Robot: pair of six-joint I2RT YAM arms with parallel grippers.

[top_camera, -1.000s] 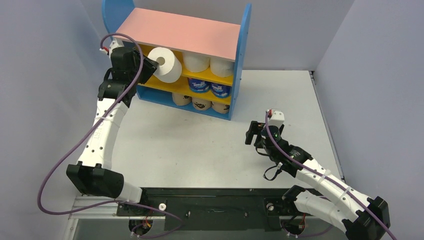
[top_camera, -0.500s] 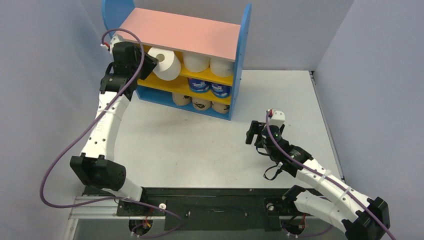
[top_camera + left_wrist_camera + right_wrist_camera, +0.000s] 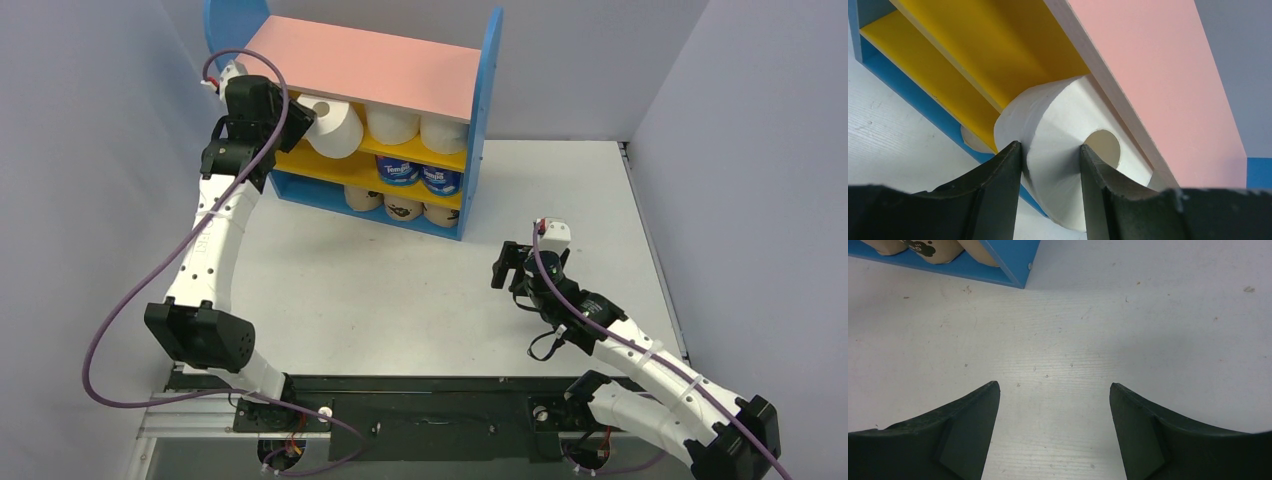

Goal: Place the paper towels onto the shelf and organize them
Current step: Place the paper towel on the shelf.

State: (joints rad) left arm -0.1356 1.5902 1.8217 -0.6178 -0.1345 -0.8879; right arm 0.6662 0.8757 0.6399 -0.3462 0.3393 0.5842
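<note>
A white bench (image 3: 400, 290) is enclosed by pale lilac walls (image 3: 90, 150). At its far left, a white roll (image 3: 335, 125) is pinched by its wall in the left tool (image 3: 1050, 146), at the left end of the top tier of the shelf (image 3: 487, 100). The roll is only partly tucked under the pink top board (image 3: 360, 65), its core turned outward, and it appears to overhang the upper yellow board (image 3: 450, 158). It is judged that the roll should be pushed deeper and set level beside its neighbours before release, with the tool then drawn straight back so nothing is dragged out. Further right, two white rolls (image 3: 392, 124) are held on that tier, two blue-wrapped rolls (image 3: 400, 172) below them, and three tan printed rolls (image 3: 403, 208) at the bottom. Furthest right, the right tool (image 3: 1054, 390) is spread and empty over the bench.
</note>
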